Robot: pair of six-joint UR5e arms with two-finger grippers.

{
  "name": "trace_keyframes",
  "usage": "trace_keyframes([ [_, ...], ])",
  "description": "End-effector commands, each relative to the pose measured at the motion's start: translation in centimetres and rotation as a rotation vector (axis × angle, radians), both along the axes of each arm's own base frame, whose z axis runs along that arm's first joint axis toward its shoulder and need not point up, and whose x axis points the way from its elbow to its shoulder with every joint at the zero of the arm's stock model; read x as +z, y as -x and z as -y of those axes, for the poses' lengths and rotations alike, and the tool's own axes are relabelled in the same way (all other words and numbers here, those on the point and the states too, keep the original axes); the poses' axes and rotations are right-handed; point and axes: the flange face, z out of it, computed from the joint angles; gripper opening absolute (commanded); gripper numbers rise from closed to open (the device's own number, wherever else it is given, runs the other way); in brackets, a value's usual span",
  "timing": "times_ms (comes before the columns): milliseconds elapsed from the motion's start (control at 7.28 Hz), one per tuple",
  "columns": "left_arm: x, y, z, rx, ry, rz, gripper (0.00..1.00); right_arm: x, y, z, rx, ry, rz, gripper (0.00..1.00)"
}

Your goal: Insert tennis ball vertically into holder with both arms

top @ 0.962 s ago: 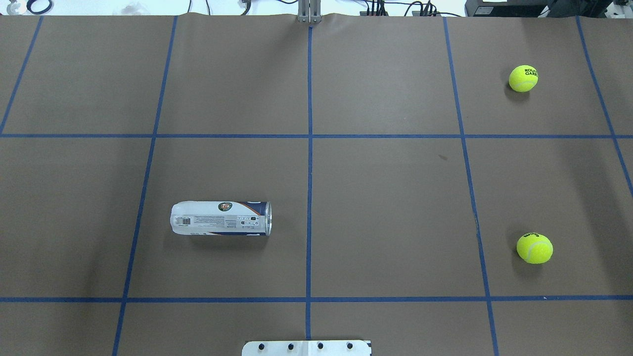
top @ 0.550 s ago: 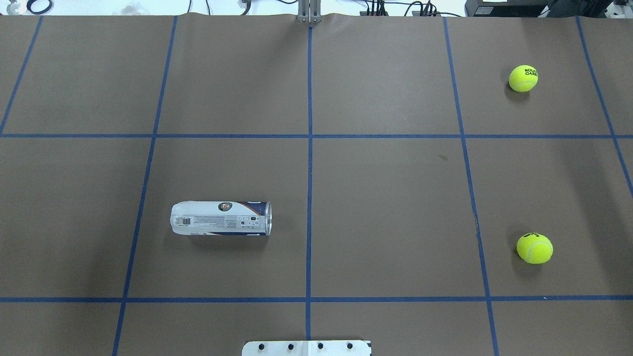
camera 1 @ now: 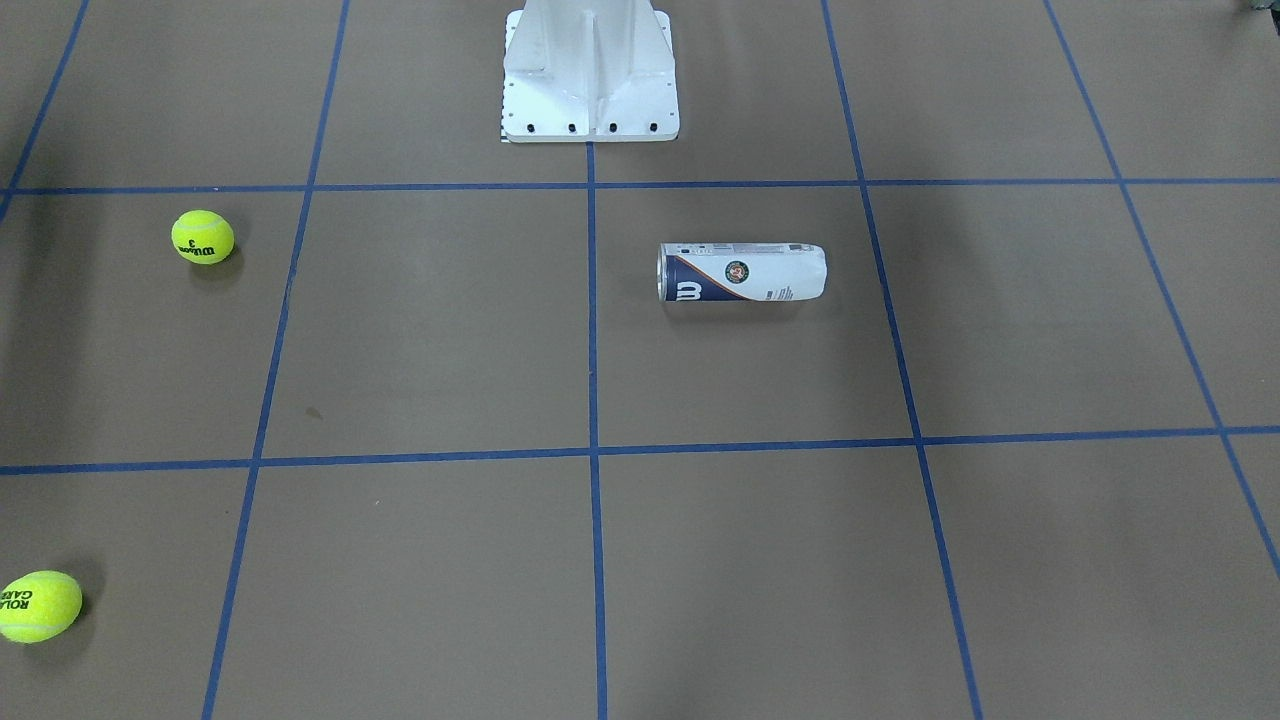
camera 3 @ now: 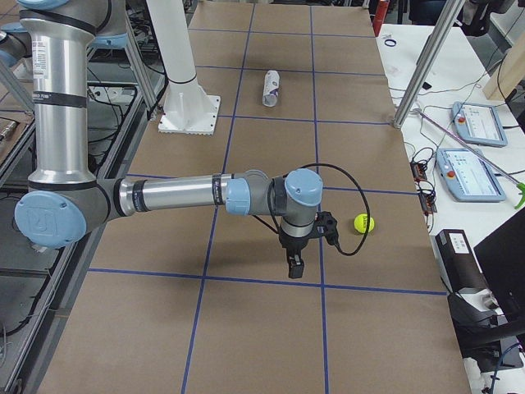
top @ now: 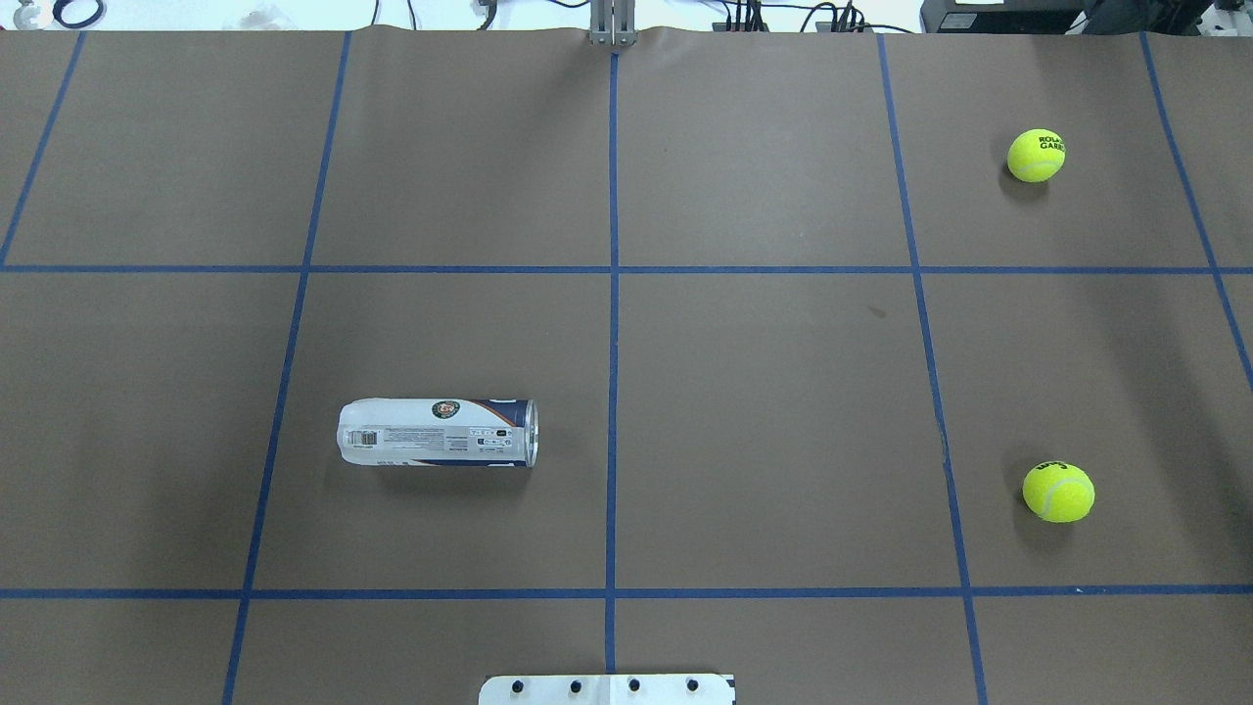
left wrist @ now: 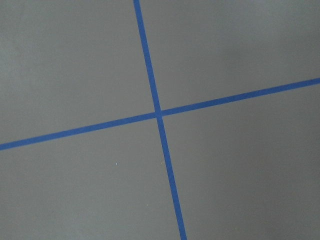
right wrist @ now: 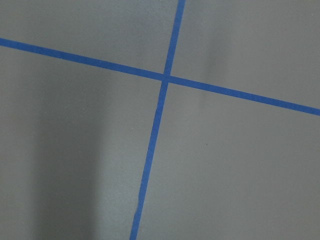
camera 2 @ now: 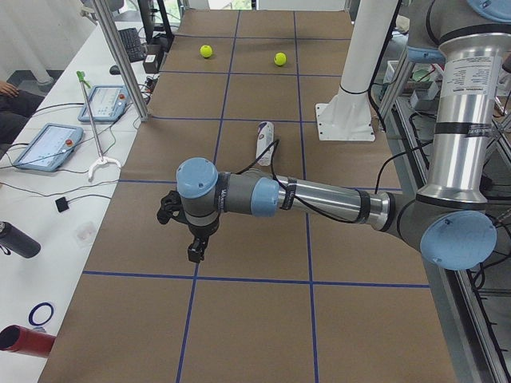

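Note:
The holder (top: 438, 432) lies on its side on the brown table, left of centre, with its metal-rimmed mouth toward the middle; it also shows in the front view (camera 1: 742, 272). Two yellow tennis balls rest far to the right, one at the back (top: 1036, 156) and one nearer the robot (top: 1058, 492). The left gripper (camera 2: 194, 254) hangs over the table's left end, far from the holder. The right gripper (camera 3: 294, 269) hangs over the right end, beside a ball (camera 3: 362, 222). I cannot tell whether either is open or shut. Both wrist views show only paper and tape.
The white pedestal base (camera 1: 590, 80) stands at the robot's edge of the table. Blue tape lines (top: 613, 294) divide the brown paper into squares. Control tablets (camera 2: 48, 148) lie on a side bench, with a person sitting beside it.

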Motion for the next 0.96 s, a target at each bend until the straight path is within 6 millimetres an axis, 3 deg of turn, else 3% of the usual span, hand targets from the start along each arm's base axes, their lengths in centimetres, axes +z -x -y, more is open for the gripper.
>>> trace_keyframes([
  [0, -1.9, -0.1, 2.0, 0.001, -0.183, 0.004, 1.0, -1.2, 0.1, 1.4, 0.005, -0.078, 0.001, 1.0],
  [137, -2.0, -0.1, 2.8, 0.0, -0.194, 0.002, 1.0, -1.3, 0.0, 1.4, 0.002, -0.086, 0.002, 1.0],
  [550, -7.3, -0.7, 5.3, -0.073, -0.227, -0.049, 1.0, -2.0, 0.2, 2.1, 0.002, -0.099, 0.011, 1.0],
  [687, -8.1, -2.3, 5.3, -0.043, -0.282, -0.089, 1.0, -2.1, 0.2, 2.1, 0.003, -0.098, 0.013, 1.0],
  [824, -11.0, -7.4, 6.7, 0.049, -0.372, -0.096, 1.0, -2.1, 0.2, 2.1, 0.004, -0.098, 0.015, 1.0],
])
